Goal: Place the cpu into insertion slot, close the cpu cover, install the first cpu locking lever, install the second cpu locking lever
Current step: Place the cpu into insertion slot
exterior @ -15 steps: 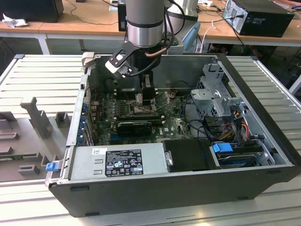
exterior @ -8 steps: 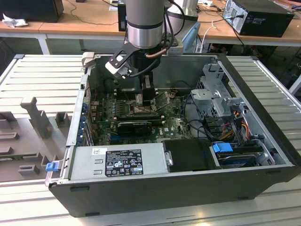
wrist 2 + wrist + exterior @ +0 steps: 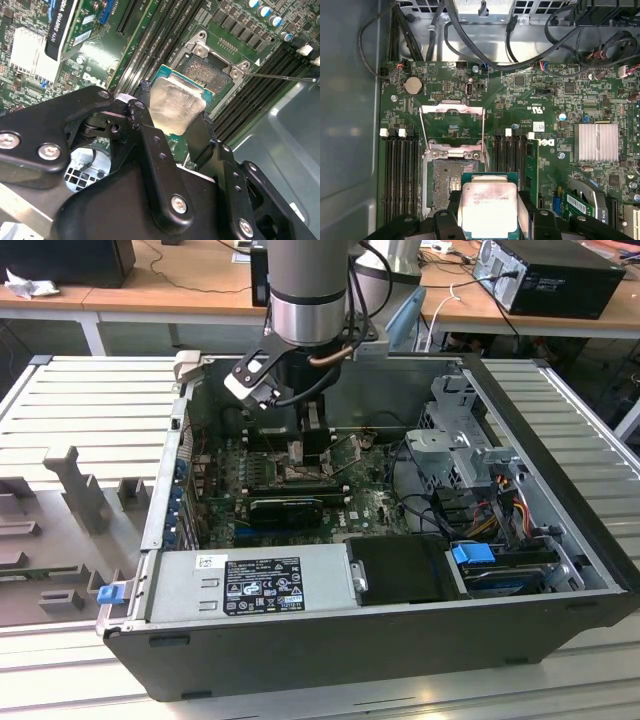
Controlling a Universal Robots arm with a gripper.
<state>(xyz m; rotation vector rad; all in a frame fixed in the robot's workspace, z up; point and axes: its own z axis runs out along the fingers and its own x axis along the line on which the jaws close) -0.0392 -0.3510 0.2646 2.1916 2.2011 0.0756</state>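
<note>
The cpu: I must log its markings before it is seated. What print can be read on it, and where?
On the cpu, first wrist view: several lines of print on its metal face, too small to read.
Second wrist view: no print legible on its shiny face.

Hangs vertical over the far middle, wrist pointing straight down, gripper [image 3: 305, 445] pinching the cpu [image 3: 487, 207] by opposite edges.

The arm [image 3: 308, 290] is a grey cylinder ending in a polished silver band, top centre of the exterior view, with a black, white-faced bracket [image 3: 248, 382] beneath. The tool [image 3: 175, 112] is matte black (jointed links), studded with silver screws [image 3: 178, 203].
</note>
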